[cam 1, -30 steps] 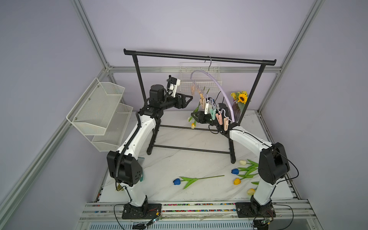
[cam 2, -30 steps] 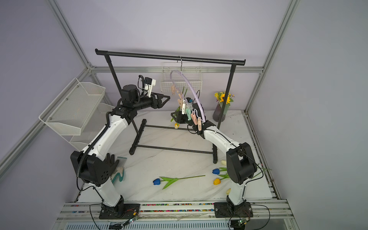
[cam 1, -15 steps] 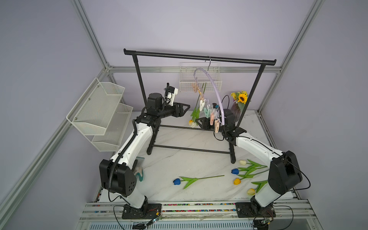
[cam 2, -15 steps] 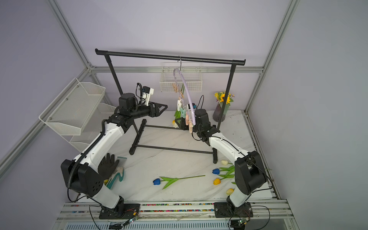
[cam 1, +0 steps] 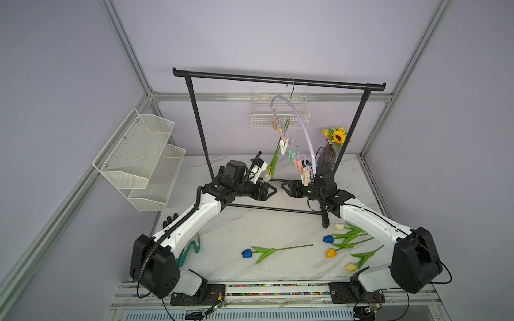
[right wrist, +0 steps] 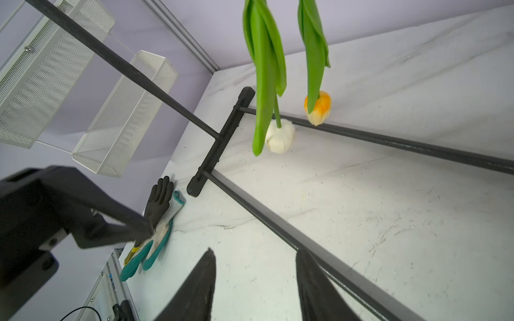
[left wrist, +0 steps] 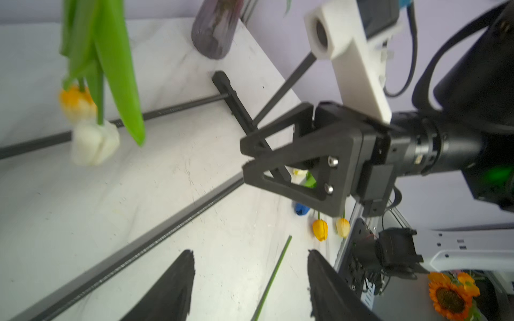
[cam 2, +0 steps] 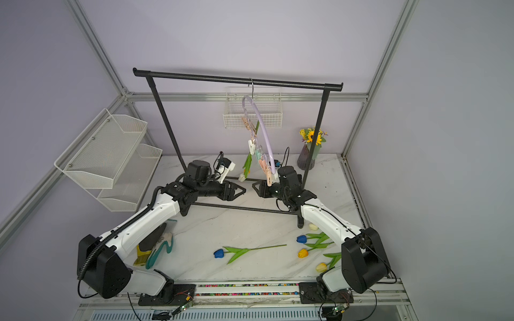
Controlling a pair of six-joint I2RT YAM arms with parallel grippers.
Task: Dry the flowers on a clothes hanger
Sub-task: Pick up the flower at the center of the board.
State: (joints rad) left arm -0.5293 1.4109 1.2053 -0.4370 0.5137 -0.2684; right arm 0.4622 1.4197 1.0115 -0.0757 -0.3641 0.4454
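Left gripper [left wrist: 249, 254] and right gripper [right wrist: 254, 251] are part open, empty, cut off at lower frame edge. Two hanging tulips [right wrist: 279, 136] run off the top.

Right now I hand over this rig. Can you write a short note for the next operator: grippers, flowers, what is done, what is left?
Left gripper: open, empty.
Right gripper: open, empty. The two face each other, below the hanger, which hangs on the rack.
Done: two clipped head down, white tulip and orange tulip.
Left: five on the table: blue tulip in the middle, a cluster of four by the right arm. Clip each to the hanger.
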